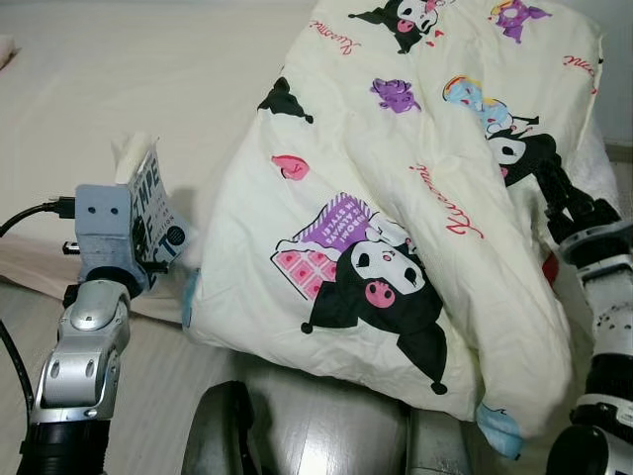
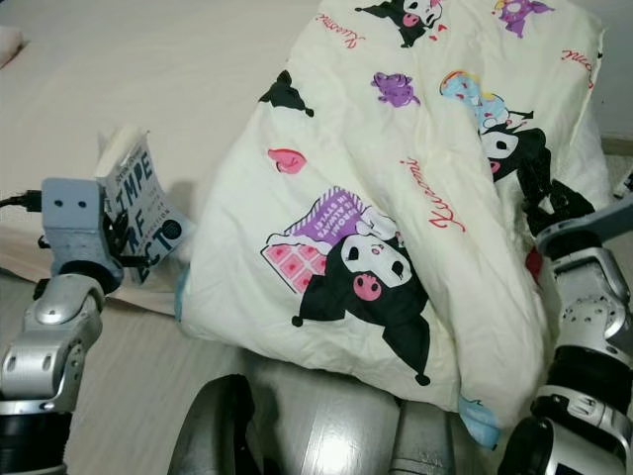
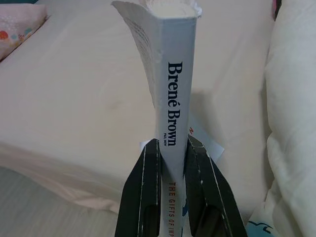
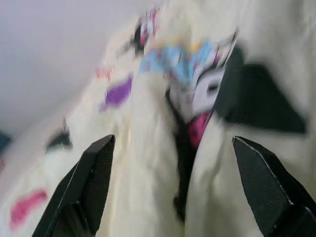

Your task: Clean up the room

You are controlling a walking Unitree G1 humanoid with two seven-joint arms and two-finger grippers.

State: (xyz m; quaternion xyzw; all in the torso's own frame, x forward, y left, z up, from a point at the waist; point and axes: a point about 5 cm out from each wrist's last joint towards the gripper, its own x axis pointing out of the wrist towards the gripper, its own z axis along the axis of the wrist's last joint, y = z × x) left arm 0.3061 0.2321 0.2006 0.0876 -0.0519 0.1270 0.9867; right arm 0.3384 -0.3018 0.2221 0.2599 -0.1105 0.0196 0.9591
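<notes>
Bedroom scene: a bed (image 1: 148, 59) with a plain cream sheet takes up the background, with pale wood floor at its near edge.

So the thing in hand is a book (image 3: 175, 94), a grey-white paperback. The left gripper (image 3: 174, 163) has its two black fingers clamped on the spine, holding it upright over the bed edge, around 9 o'clock in the head views. Just beside it, toward 3 o'clock, a big cream duvet (image 1: 396, 198) with cartoon prints is heaped on the bed and droops over the near side. The right gripper (image 4: 173, 187) is at the duvet's far right, fingers spread wide with fabric between them, nothing pinched that I can see.

My guess: it's mid-tidy, book picked up but not put away. Next it needs somewhere to set the book, then the duvet wants straightening.

Left wrist view reads the spine lettering "Brené Brown"; head views only catch the cover side. Right wrist view is blurry.
</notes>
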